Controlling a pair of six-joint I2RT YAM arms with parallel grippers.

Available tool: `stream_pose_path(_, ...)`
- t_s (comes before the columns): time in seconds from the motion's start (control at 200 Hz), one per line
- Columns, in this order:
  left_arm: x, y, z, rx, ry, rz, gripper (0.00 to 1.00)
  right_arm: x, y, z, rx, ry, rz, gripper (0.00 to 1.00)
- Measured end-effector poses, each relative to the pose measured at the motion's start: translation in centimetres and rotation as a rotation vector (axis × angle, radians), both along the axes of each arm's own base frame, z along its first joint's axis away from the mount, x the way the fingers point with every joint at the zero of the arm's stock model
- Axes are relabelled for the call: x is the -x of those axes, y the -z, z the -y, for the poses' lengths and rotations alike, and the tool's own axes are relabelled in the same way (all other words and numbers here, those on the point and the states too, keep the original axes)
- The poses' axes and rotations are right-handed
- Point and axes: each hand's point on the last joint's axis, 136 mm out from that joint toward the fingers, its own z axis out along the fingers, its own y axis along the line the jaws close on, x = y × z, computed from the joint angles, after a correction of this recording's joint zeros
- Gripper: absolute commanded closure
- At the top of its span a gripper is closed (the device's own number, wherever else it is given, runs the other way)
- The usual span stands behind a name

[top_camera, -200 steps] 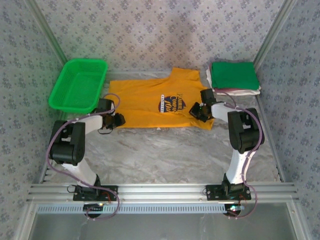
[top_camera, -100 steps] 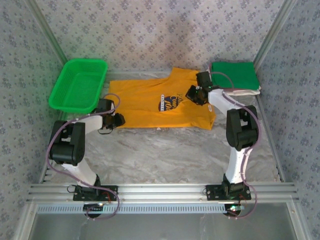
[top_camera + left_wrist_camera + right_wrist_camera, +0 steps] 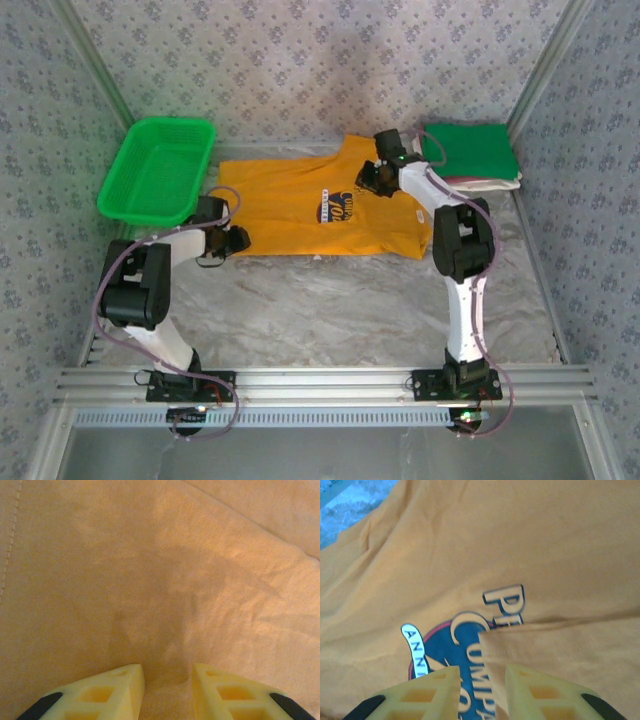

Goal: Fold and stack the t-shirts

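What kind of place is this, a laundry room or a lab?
Likely a robot lab cell: an aluminium frame with patterned walls boxes in a marble-look table holding an orange-yellow t-shirt and a green basket.

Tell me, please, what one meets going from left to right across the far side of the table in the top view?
Basket → orange tee → folded tees

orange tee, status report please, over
Both parted: left pincer low over orange tee; right pincer is empty, up above the folded flap, by the print. Nothing blocking the tee.
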Motion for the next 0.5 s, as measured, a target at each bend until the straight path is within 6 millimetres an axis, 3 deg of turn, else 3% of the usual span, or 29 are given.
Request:
stream_pose_path(0.09,0.0,-0.1,0.0,0.001,0.001,-0.002,0.67,2.5,-0.8,1.9,0.000,0.005,-0.009,0.66)
stream_pose_path(0.28,0.1,0.0,-0.1,0.004,-0.001,-0.008,0.67,8.4,-2.1,8.4,0.025,0.076,-0.014,0.60)
stream_pose_path(0.395,0.3,-0.1,-0.2,0.007,-0.004,-0.018,0.67,12.0,-0.2,11.7,0.042,0.111,-0.072,0.60)
stream_pose_path(0.5,0.5,0.0,-0.2,0.005,-0.001,-0.027,0.67,13.8,2.4,13.3,0.037,0.119,-0.142,0.60)
